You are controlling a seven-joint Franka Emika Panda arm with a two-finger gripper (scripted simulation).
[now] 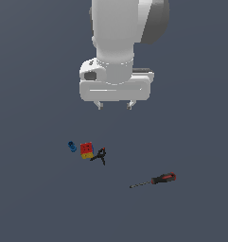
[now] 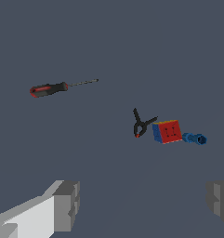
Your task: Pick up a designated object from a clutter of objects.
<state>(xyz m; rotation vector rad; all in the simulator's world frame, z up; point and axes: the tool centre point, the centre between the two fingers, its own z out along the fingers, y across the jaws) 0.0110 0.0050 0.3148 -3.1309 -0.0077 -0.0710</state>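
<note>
Red-and-black on the handle, the screwdriver (image 1: 153,180) lies alone on the grey floor (image 1: 39,203), well apart from the cube (image 1: 86,150), clamp (image 1: 100,155) and blue cylinder (image 1: 72,146), at about four o'clock from them in the exterior view. The gripper (image 1: 115,105) hangs high above with jaws apart and empty. I judge the tool light, stiff and prone to roll, so the thick handle is the better hold than the thin shaft.

Slim red-and-black-handled screwdriver (image 1: 153,180) (image 2: 62,87) flat on the gray floor, well apart from the clutter (image 1: 87,151) (image 2: 167,130).
</note>
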